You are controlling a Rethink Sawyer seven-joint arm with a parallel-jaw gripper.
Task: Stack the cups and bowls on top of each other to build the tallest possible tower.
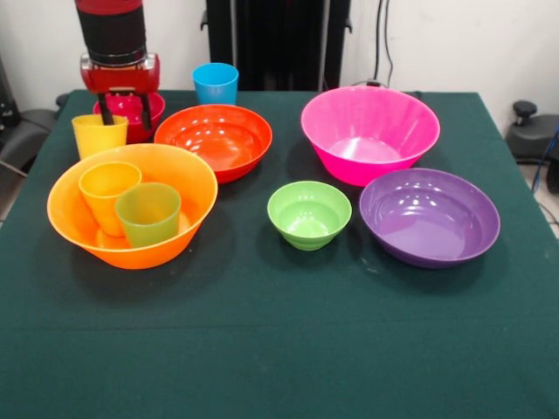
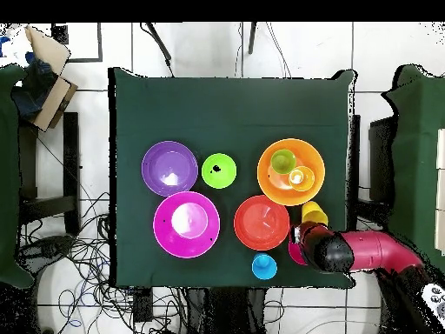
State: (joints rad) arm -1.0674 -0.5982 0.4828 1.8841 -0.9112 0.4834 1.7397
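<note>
The hand point(image 1: 123, 109) dips its two spread fingers astride the yellow cup's rim, seemingly to lift it toward the large orange bowl point(image 1: 188, 175) just in front, where two cups already sit.

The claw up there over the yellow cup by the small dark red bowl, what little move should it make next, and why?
Probably close to grip the yellow cup. The claw hangs right at its rim, fingers spread, holding nothing. The orange bowl beside it, with only another yellow cup and a green cup inside, has room.
</note>
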